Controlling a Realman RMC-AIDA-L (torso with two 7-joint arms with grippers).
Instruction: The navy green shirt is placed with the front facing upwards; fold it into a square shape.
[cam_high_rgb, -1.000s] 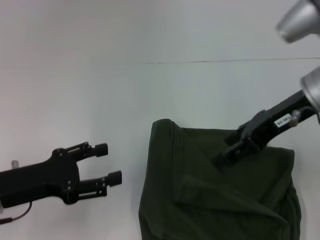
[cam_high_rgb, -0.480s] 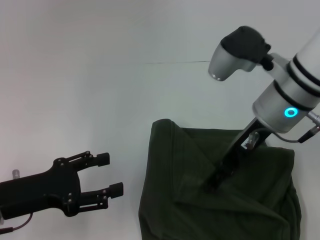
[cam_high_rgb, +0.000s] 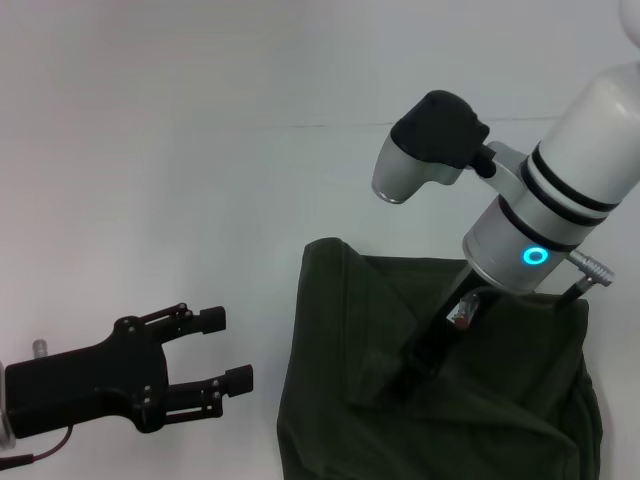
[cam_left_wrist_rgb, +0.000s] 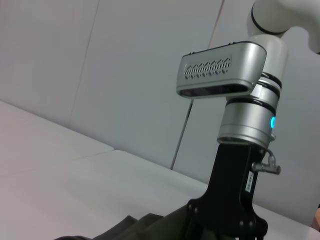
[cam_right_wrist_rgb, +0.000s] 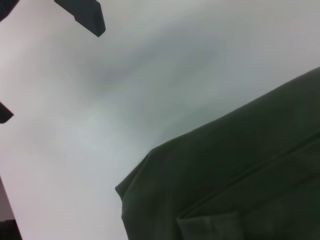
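Count: 1 shirt, 2 grippers, 1 table.

We see one navy green shirt (cam_high_rgb: 440, 400), bunched in folds, no second garment anywhere. We count two grippers: left gripper (cam_high_rgb: 232, 349) off to the shirt's side over the table (cam_high_rgb: 150, 150), right gripper (cam_high_rgb: 418, 362) down on the cloth. We count two black fingers (cam_high_rgb: 210, 320) on the left one.

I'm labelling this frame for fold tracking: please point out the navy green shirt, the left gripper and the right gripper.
navy green shirt (cam_high_rgb: 480, 420): head view, folded top layer.
left gripper (cam_high_rgb: 235, 350): head view, between its open fingertips.
right gripper (cam_high_rgb: 420, 362): head view, tip down on the cloth.
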